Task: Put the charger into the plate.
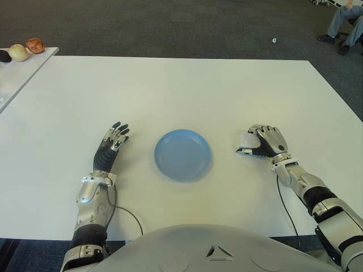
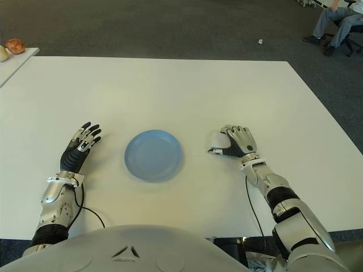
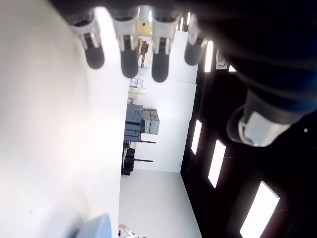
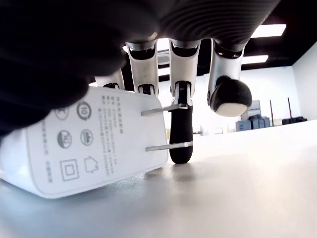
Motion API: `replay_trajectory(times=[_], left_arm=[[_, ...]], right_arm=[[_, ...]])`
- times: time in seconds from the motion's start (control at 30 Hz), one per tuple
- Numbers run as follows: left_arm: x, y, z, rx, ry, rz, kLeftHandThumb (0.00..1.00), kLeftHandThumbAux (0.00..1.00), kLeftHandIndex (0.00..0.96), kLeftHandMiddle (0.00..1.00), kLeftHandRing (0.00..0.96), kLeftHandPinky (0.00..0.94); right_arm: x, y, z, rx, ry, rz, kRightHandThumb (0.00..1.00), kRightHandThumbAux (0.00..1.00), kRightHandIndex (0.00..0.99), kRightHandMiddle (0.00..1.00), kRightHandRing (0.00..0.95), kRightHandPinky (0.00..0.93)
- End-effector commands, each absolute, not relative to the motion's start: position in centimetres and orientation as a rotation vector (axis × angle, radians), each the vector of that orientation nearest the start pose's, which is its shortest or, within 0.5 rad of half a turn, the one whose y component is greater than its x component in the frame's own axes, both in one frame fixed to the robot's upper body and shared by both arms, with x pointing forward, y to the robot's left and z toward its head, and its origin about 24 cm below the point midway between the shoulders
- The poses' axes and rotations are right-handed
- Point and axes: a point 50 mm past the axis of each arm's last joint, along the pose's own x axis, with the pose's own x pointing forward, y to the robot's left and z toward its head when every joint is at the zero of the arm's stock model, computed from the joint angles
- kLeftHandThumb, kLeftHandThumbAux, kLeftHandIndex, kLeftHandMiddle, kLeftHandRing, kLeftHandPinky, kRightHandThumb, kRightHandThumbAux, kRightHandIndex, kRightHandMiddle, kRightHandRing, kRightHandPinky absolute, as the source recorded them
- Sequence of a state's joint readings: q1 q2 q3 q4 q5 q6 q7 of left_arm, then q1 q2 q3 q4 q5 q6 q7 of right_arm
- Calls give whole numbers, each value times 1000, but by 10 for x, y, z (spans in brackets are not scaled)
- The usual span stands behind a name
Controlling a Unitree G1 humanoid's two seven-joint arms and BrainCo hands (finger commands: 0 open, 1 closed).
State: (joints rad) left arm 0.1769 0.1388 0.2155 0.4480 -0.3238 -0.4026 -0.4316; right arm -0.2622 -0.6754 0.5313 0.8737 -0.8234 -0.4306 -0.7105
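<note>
The right hand (image 1: 266,141) sits on the white table (image 1: 187,90) to the right of the blue plate (image 1: 183,154), back of the hand up, its forearm running back toward the robot's right side. Its fingers are curled down over the white charger (image 1: 246,141), which pokes out from under the hand on the side nearest the plate. In the right wrist view the charger (image 4: 89,144) lies on the tabletop with its printed face showing and its two metal prongs (image 4: 166,129) pointing outward; one black fingertip (image 4: 179,148) touches the table just past the prongs, and other fingers hang above and behind the charger's body. The palm covers the top of the charger, so the hand is closed around it while it remains on the table, not lifted. The charger is near the plate but apart from it, outside the rim.

The left hand (image 1: 113,141) shows to the left of the plate, palm facing sideways, fingers stretched out straight and slightly spread, pointing away from the robot, holding nothing. The left wrist view shows its fingertips (image 3: 129,62) extended in a row beside the table surface.

At the far left, a second table (image 1: 22,71) carries a few rounded objects (image 1: 20,51). A person's legs (image 1: 343,25) appear at the far right on the dark carpet (image 1: 170,22).
</note>
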Motion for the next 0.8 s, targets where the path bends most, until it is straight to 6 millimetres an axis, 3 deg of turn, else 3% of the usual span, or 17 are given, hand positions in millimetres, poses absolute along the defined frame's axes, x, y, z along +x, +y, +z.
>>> replay_trajectory(times=[0.03,0.37,0.57,0.7,0.8], left_arm=[[145,227,-77,-223,330,11,0,496,95,150,124,107],[145,226,-77,-224,333,4,0,494,98,154,125,107],[145,226,-78,-228,332,3,0,498,95,150,125,112],[145,226,-79,-232,335,1,0,503,95,150,125,108],[146,226,-80,-234,337,0,0,504,94,149,123,102]], right_arm=[[203,-255,-64,-1493,-7,453,981,660,865,906,898,885],[209,-251,-54,-1514,-100,425,953,678,864,915,903,895],[225,-235,-16,-1478,-242,340,957,682,862,914,904,890],[230,-218,25,-1376,-353,244,972,674,879,920,909,892],[231,-208,42,-1322,-390,203,981,667,889,925,912,895]])
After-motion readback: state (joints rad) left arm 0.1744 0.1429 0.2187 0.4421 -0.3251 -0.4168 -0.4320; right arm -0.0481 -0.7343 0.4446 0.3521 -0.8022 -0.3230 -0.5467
